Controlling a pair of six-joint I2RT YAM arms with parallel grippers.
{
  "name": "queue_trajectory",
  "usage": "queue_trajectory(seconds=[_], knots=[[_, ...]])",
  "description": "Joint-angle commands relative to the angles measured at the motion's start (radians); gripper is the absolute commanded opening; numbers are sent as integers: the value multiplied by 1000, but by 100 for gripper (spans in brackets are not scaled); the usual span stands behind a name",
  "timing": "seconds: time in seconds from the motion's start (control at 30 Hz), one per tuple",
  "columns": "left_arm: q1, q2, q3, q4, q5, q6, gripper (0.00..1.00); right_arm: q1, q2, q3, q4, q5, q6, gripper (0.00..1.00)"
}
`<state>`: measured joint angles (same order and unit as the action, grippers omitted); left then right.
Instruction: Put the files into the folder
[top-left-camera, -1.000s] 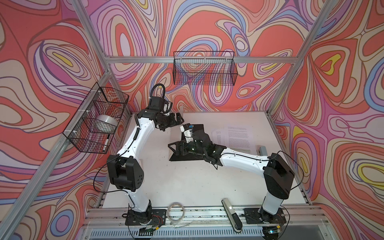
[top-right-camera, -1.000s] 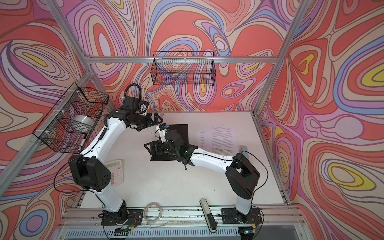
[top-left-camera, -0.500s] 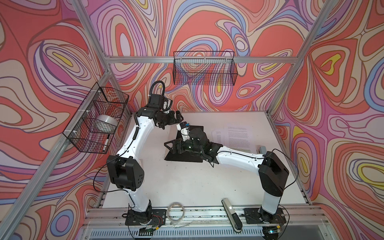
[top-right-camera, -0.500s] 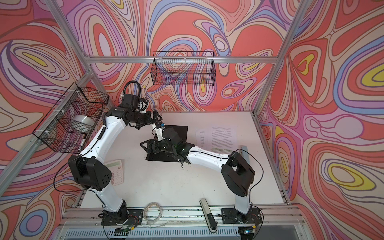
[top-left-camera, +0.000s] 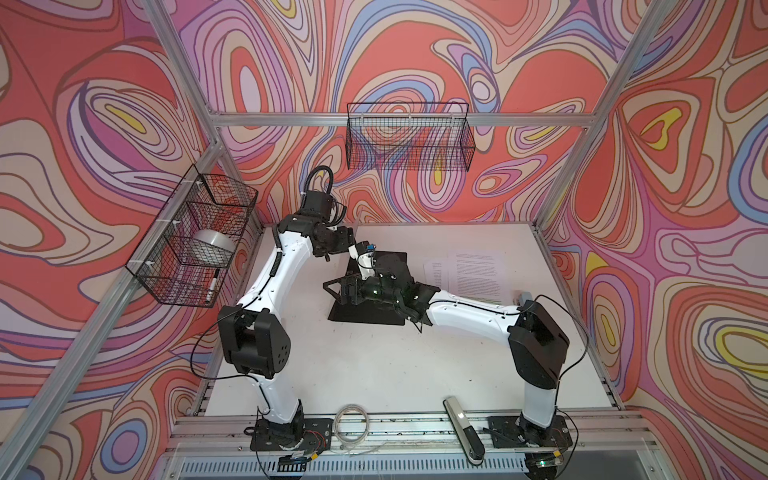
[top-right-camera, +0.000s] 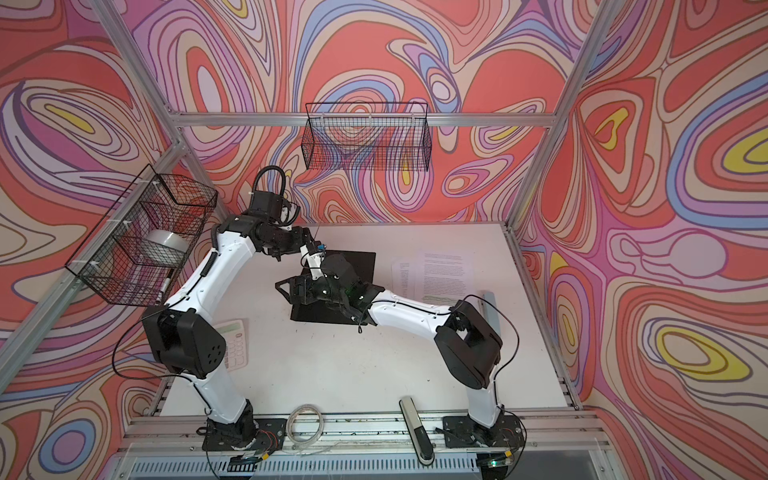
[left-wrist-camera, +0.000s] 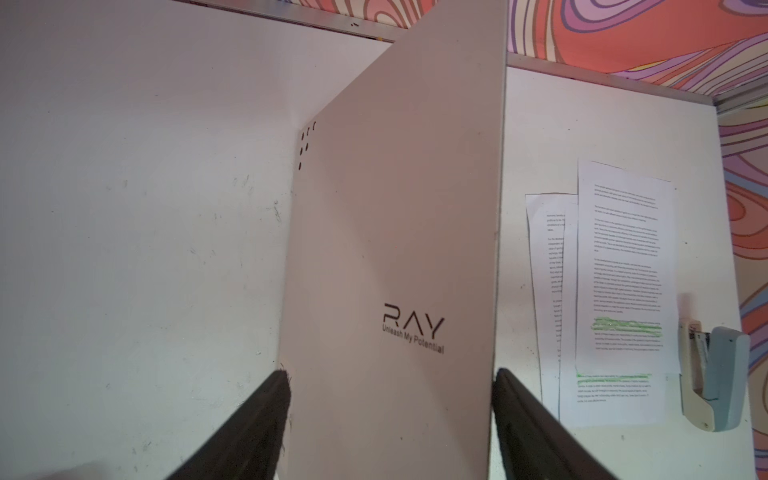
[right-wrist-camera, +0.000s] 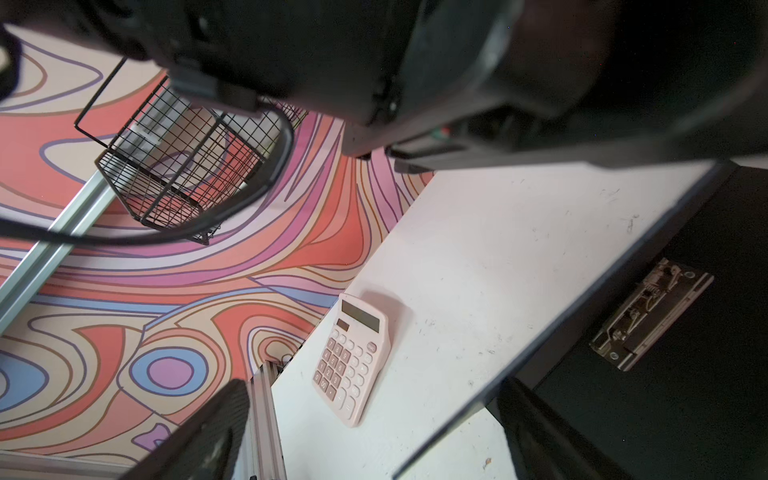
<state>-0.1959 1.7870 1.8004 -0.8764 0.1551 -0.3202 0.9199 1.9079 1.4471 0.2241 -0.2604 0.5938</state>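
While left gripper straddles the raised folder cover unclamped, right gripper released too, clamp squarely before swinging.

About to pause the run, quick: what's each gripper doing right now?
Left gripper: open, jaws either side of the raised cover of the folder, not clamped.
Right gripper: open, astride the folder's edge, holding nothing.

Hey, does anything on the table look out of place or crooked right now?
The folder isn't lying flat: its white cover stands raised between the open jaws of the left gripper, black inside exposed. The files lie fanned beside it, edges not squared. Nothing looks spilled or damaged.
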Motion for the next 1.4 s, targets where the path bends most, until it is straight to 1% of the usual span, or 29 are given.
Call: queue_trajectory(seconds=[0.0, 0.07, 0.13, 0.2, 0.37, 0.4, 0.47, 0.53, 0.63, 0.7, 0.73, 0.87, 0.97, 1.1, 1.13, 1.23, 1.3, 1.37], knots=[[-4, -8, -23, -33, -69, 29, 70, 6, 33, 40, 16, -19, 2, 98], [-4, -10, -31, -29, -81, 29, 68, 6, 44, 52, 15, -25, 2, 99], [-4, -9, -32, -30, -85, 33, 63, 6, 53, 65, 15, -31, 6, 98], [-4, -8, -32, -34, -93, 38, 59, 5, 57, 70, 12, -34, 3, 98], [-4, -9, -22, -50, -136, 58, 54, 5, 50, 62, 2, -36, -1, 98], [-4, -4, -15, -59, -145, 66, 51, 5, 47, 60, 1, -36, -2, 99], [-4, 6, 3, -81, -161, 78, 41, 6, 44, 55, 0, -35, -3, 98], [-4, 19, 19, -101, -181, 91, 27, 5, 40, 52, -5, -31, -4, 99], [-2, 37, 41, -132, -208, 109, 11, 4, 28, 39, -21, -17, -6, 98], [-2, 54, 66, -161, -220, 120, 2, 4, 10, 18, -31, 4, -8, 98], [-1, 66, 80, -178, -227, 126, 0, 1, -2, 4, -39, 19, -6, 98], [11, 91, 110, -221, -239, 145, 0, -29, -58, -61, -88, 79, 26, 98], [28, 86, 95, -217, -213, 165, 0, -78, -100, -102, -184, 130, 69, 98], [44, 49, 23, -162, -95, 199, 0, -140, -131, -126, -341, 174, 78, 98], [45, 33, -9, -137, -73, 210, 0, -155, -156, -112, -397, 171, 73, 98], [50, -3, -91, -65, 8, 235, 0, -178, -142, -58, -558, 196, 53, 97], [59, -30, -149, -2, 66, 246, 0, -192, -142, -41, -615, 195, 45, 97], [68, -50, -193, 50, 90, 244, 0, -202, -142, -37, -638, 189, 46, 96]])
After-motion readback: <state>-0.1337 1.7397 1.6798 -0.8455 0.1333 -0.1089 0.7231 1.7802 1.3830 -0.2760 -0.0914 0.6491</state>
